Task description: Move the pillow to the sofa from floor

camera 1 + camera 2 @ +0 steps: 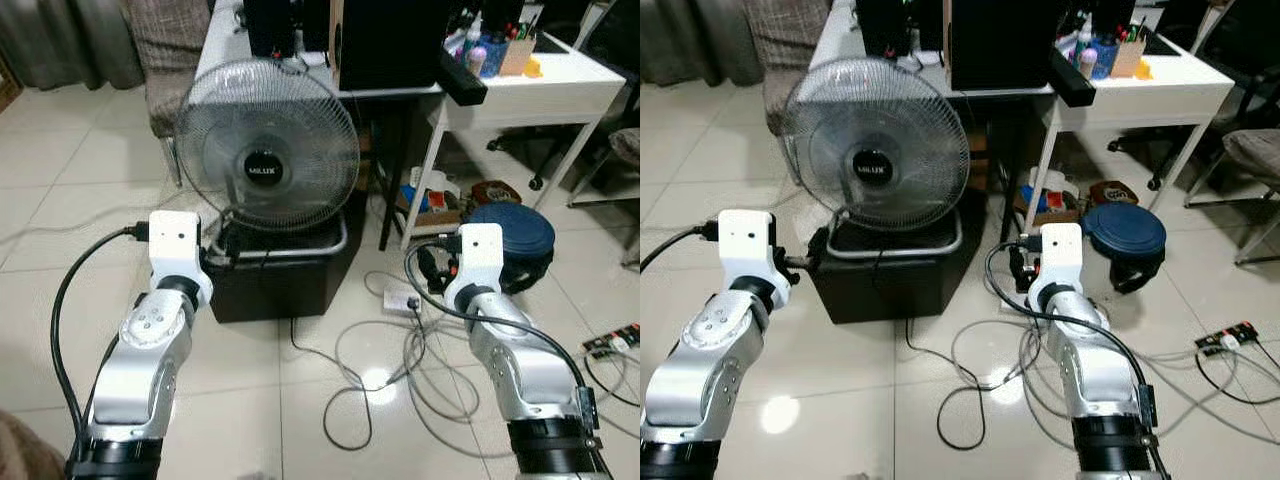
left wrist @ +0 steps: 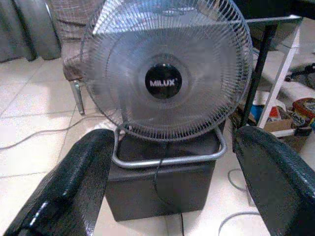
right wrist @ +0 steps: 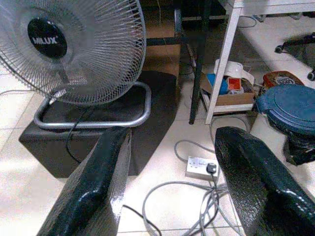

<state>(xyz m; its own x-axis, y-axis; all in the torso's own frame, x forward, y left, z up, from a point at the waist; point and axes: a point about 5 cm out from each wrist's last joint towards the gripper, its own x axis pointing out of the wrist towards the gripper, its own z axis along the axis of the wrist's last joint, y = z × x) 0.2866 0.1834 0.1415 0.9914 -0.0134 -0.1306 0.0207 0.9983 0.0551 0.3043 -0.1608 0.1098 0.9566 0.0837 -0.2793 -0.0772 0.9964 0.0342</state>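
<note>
Ahead of both sets of fingers sits a fan point(image 1: 268, 160) on a black box point(image 1: 285, 270), cables point(image 1: 400, 370) on the floor. Left gripper point(image 2: 170, 182) and right gripper point(image 3: 170, 172) hang spread and empty. Can't spot any pillow or sofa, so basically nothing's done yet.
</note>
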